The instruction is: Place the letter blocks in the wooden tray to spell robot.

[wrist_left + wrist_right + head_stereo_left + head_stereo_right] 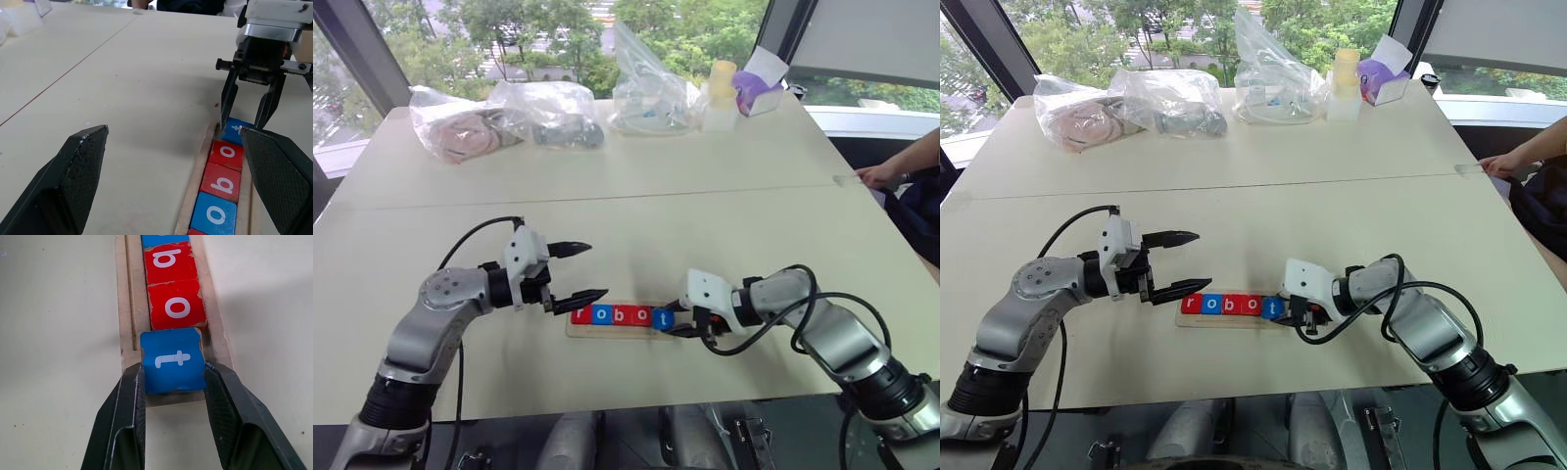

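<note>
Gripping the blue t block by two opposite sides, the right gripper holds it at the wooden tray's 3 o'clock end, touching the red o. Blocks read r, o, b, o, t; the r is partly hidden behind a finger of the left gripper, which hovers wide open and empty at 9 o'clock.

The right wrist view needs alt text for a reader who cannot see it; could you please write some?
The right gripper is shut on the blue t block at the end of the wooden tray. Beyond it in the tray sit a red o block and a red b block, on a pale table.
</note>
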